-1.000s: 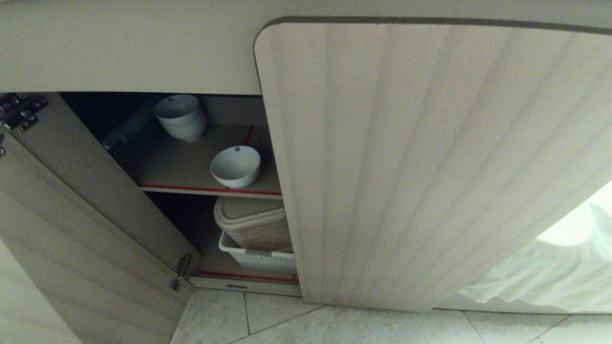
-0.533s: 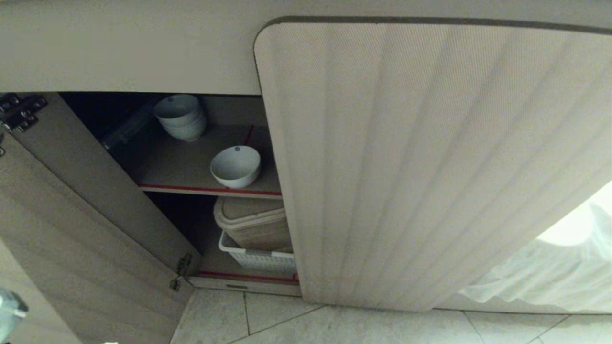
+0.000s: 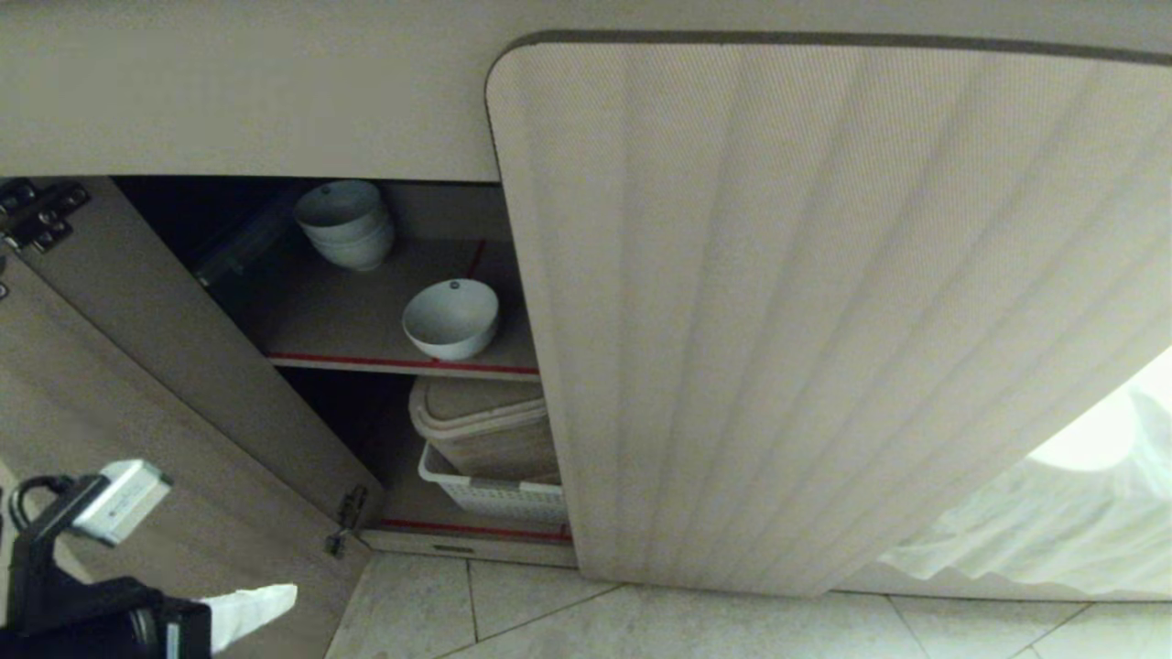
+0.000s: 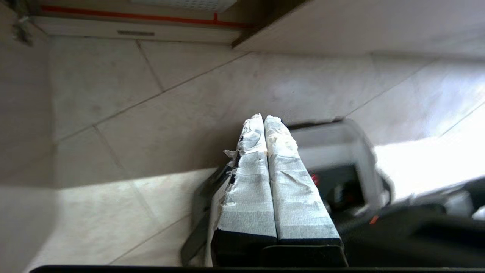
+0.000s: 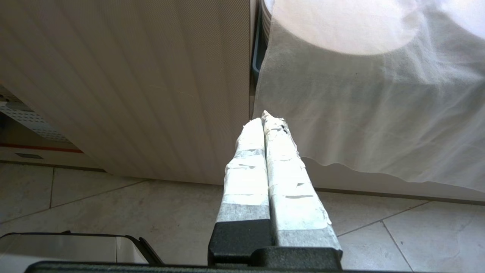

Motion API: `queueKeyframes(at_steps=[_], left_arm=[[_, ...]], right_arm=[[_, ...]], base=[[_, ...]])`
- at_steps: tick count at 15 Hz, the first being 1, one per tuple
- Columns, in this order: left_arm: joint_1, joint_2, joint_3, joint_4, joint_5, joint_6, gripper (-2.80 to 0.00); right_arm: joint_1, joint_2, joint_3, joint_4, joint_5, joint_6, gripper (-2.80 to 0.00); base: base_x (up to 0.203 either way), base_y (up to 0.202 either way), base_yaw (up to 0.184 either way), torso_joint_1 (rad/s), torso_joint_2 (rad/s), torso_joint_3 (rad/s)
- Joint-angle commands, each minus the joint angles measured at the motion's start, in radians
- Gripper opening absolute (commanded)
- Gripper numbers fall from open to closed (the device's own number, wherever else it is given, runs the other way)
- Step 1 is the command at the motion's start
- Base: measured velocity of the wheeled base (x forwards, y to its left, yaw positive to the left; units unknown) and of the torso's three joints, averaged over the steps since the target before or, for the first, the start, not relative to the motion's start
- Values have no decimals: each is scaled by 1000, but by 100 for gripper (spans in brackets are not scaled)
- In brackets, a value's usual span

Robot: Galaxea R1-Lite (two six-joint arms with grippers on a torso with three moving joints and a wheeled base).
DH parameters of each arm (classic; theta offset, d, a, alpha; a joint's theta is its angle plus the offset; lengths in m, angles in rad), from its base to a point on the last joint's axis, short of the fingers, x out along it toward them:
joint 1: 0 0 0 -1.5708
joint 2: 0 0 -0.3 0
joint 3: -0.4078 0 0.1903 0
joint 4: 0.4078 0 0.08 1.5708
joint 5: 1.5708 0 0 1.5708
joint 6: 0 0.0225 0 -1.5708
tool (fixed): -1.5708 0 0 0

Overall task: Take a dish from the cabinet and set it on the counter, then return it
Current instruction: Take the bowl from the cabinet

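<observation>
The dish [image 3: 450,318], a small white bowl, stands alone near the front of the cabinet's upper shelf [image 3: 348,316], beside the closed right door. My left gripper [image 3: 286,597] is low at the bottom left of the head view, in front of the open left door and well below the dish. Its taped fingers are pressed together with nothing between them [image 4: 264,118], above the tiled floor. My right gripper [image 5: 265,116] is shut and empty, parked facing the closed fluted door [image 5: 132,83]. The counter's top is out of view.
A stack of white bowls [image 3: 346,224] sits at the back of the same shelf. Below are a beige lidded bin [image 3: 481,426] and a white perforated basket [image 3: 494,496]. The open left door [image 3: 137,394] swings outward. A white cloth [image 3: 1053,531] hangs at the right.
My left arm has come into the head view at the bottom left, where it did not show a second ago. The dish and cabinet have not moved.
</observation>
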Motion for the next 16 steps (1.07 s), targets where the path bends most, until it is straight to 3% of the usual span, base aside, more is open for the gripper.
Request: queueKeyframes(at_steps=[1, 5, 9, 13, 16], left_arm=[[-37, 138, -27, -62, 12, -67, -280], [-144, 267, -129, -82, 101, -211, -280], [-153, 384, -220, -84, 179, -255, -280], [-153, 463, -327, -88, 199, -337, -280], [-158, 512, -329, -243, 238, -387, -280]], right_arm=[[0, 0, 0, 0, 0, 0, -280], [0, 0, 0, 0, 0, 0, -280], [0, 0, 0, 0, 0, 0, -280], [0, 0, 0, 0, 0, 0, -280], [1, 0, 0, 0, 0, 0, -280]], base=[[0, 0, 0, 0, 0, 0], [0, 0, 0, 0, 0, 0], [0, 0, 0, 0, 0, 0], [0, 0, 0, 0, 0, 0], [0, 0, 0, 0, 0, 0]])
